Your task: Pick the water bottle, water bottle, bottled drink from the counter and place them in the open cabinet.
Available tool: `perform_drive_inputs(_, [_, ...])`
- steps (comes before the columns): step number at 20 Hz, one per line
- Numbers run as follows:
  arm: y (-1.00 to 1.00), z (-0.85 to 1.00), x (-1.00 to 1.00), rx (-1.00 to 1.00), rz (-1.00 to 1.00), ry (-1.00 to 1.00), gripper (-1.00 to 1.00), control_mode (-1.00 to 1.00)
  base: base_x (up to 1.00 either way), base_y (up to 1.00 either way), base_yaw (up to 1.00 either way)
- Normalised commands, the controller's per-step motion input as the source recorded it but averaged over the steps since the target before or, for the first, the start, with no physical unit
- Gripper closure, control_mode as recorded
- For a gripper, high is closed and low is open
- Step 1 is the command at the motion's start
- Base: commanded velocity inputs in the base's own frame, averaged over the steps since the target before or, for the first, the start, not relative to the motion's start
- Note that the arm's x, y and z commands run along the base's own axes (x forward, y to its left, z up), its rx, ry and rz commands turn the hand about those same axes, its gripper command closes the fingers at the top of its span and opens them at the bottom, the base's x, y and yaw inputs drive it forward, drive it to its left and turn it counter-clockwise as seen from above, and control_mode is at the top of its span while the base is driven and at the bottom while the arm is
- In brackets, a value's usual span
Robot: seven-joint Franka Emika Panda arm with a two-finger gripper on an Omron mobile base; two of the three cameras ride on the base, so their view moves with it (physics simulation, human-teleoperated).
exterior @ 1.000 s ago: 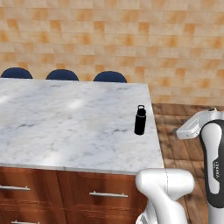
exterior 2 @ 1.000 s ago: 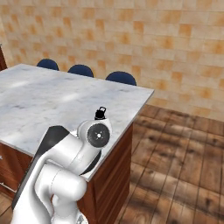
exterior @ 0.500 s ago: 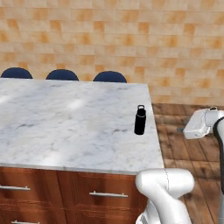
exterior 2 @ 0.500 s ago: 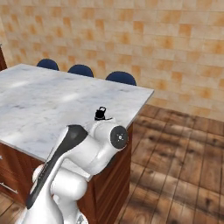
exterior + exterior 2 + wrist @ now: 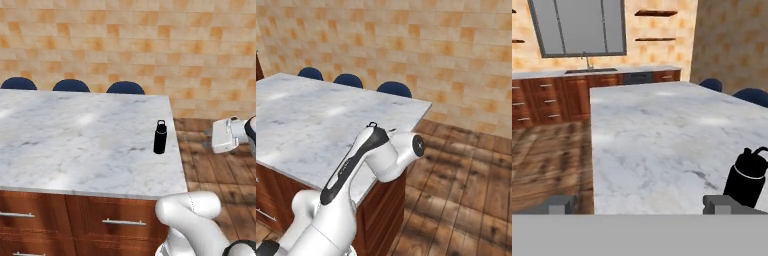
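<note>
1. Water bottle (image 5: 160, 137) stands upright near the counter (image 5: 75, 135) edge, so a sideways approach looks possible.
2. Gripper (image 5: 644, 202) has its fingers spread and empty, beside the bottle, probably lining up.

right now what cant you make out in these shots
- Water bottle, right base view: body hidden behind the arm, only its cap loop shows.
- Water bottle, hand view: base covered by a fingertip.
- Stools, left base view: lower parts hidden behind the counter.
</note>
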Motion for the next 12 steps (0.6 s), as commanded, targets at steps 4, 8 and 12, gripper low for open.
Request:
perform_drive_inputs(4, [0.01,-0.31,0.62,0.00,0.04,-0.06,-1.00,-1.00,0.00,0.00,0.00])
perform_drive_inputs(8, [0.07,-0.38,0.46,0.00,0.00,-0.22,-1.00,-1.00,0.00,0.00,0.00])
perform_drive_inputs(12, [0.00,-0.28,0.53,0.00,0.00,-0.02,-1.00,-1.00,0.00,0.00,0.00])
